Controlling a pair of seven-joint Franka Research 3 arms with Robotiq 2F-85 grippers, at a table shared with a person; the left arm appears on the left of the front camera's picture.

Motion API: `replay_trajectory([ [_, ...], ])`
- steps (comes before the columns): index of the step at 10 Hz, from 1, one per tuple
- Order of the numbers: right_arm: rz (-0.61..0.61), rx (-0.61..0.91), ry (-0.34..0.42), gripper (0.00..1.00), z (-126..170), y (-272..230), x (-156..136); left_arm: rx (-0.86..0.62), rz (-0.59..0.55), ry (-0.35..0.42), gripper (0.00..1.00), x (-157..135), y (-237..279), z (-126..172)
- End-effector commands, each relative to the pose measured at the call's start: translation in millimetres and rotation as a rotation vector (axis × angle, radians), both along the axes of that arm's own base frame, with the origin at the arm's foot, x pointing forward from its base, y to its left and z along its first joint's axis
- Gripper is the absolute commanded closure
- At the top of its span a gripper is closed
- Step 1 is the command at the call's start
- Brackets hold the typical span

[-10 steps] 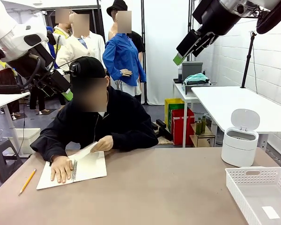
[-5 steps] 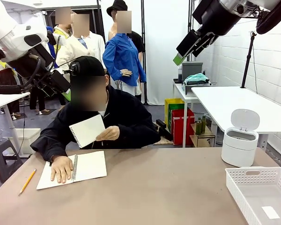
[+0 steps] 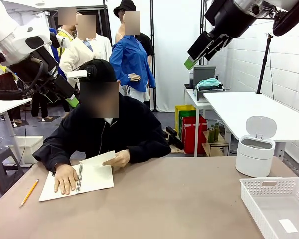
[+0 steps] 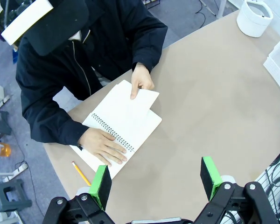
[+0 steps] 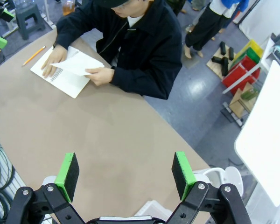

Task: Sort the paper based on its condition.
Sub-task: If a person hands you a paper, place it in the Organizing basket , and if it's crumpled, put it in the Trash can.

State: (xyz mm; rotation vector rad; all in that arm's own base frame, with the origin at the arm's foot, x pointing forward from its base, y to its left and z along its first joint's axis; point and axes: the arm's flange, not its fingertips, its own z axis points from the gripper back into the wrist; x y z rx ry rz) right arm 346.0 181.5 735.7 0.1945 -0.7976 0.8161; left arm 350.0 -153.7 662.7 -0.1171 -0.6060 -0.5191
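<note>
Firstly, left gripper (image 4: pixel 154 165): fingers spread wide with nothing between them; the arm is raised high on the left side and tilts down toward the notebook (image 4: pixel 123 128).
Right gripper (image 5: pixel 125 161): fingers also spread wide and empty; the arm is held high on the right side and points down at the bare desk (image 5: pixel 98 126).
Basket (image 3: pixel 251 204): white, at the near right corner of the desk; a small white label (image 3: pixel 288 225) lies inside.
Pencil (image 3: pixel 29 192): yellow, on the desk just beside the left edge of the notebook.
Flat hand (image 3: pixel 66 178): the person presses it palm down on the open spiral notebook.
Other hand (image 3: pixel 121 159): it pinches one sheet at its edge.
Paper (image 3: pixel 98 159): one smooth white sheet, lifted at a slant above the far right part of the notebook; whether it is loose from the spiral, I cannot tell.
Bin (image 3: pixel 255 149): white, lid standing open, at the far right of the desk.
</note>
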Motion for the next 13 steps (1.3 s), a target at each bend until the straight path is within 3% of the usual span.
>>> replay_trajectory([
  [1,0.001,0.000,0.000,0.00,-0.1,-0.1,0.2,0.009,0.002,-0.004,0.00,0.1,1.2,0.3],
  [13,0.001,0.000,0.000,0.00,-0.1,-0.1,0.2,0.009,0.002,-0.004,0.00,0.1,1.2,0.3],
])
